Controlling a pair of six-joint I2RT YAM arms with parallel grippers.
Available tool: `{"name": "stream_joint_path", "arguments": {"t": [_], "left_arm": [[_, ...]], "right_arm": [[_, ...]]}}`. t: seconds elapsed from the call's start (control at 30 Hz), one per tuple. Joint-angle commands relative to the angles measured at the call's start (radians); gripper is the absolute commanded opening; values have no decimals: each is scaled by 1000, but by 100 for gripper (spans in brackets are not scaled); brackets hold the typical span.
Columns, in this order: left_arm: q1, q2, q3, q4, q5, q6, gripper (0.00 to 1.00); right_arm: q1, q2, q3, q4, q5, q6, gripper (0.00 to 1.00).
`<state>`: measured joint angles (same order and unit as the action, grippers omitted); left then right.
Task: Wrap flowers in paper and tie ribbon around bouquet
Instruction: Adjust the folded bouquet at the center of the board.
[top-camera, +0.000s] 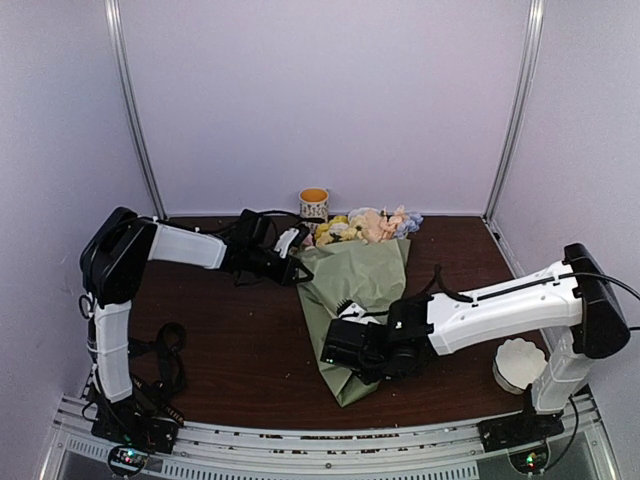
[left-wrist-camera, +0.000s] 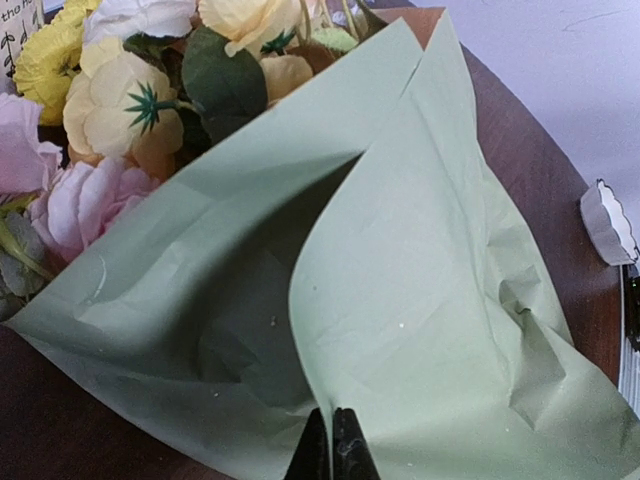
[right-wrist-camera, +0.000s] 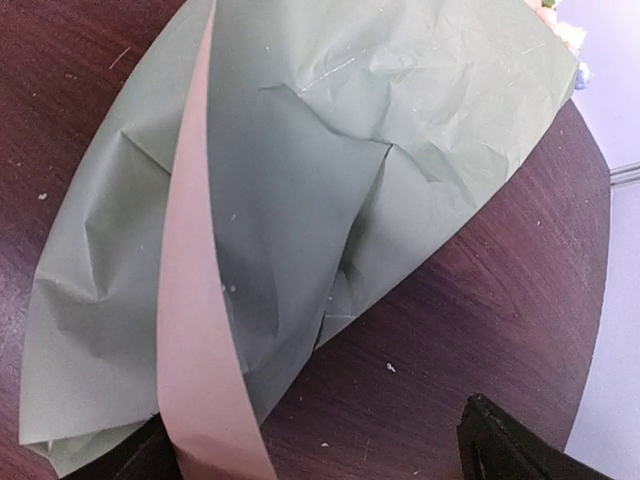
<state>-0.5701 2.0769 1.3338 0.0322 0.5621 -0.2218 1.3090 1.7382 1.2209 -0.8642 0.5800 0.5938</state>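
Paper lies sage side up at mid-table, folded round the flowers, whose blooms poke out at its far end near a cup; the stems are hidden inside. The left gripper has its fingers pressed together on an edge of the paper, a flap rising from them. The right gripper stands spread wide at the narrow end, a peach strip of underside between its fingers, which the frame cuts off; whether they touch the paper is unclear.

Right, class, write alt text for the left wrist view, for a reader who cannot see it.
The left gripper, shut, pinches the edge of the sage-green paper, holding one flap raised over the flowers. Their yellow and pink blooms show at top left, and a dark wooden table lies beneath.
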Motion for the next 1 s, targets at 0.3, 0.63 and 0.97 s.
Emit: {"name": "stream_joint_path", "arguments": {"t": [0.3,0.63,0.97], "left_arm": [[14,22,-13,54,9,29,0],[16,25,4,27,-9,46,0],[34,57,74,-38,-55,56,0]], "right_arm": [[64,-166,95,244,-250,-327,74],[67,196,301,-43,-114,-336,13],[140,258,185,-45,-381,-393,0]]}}
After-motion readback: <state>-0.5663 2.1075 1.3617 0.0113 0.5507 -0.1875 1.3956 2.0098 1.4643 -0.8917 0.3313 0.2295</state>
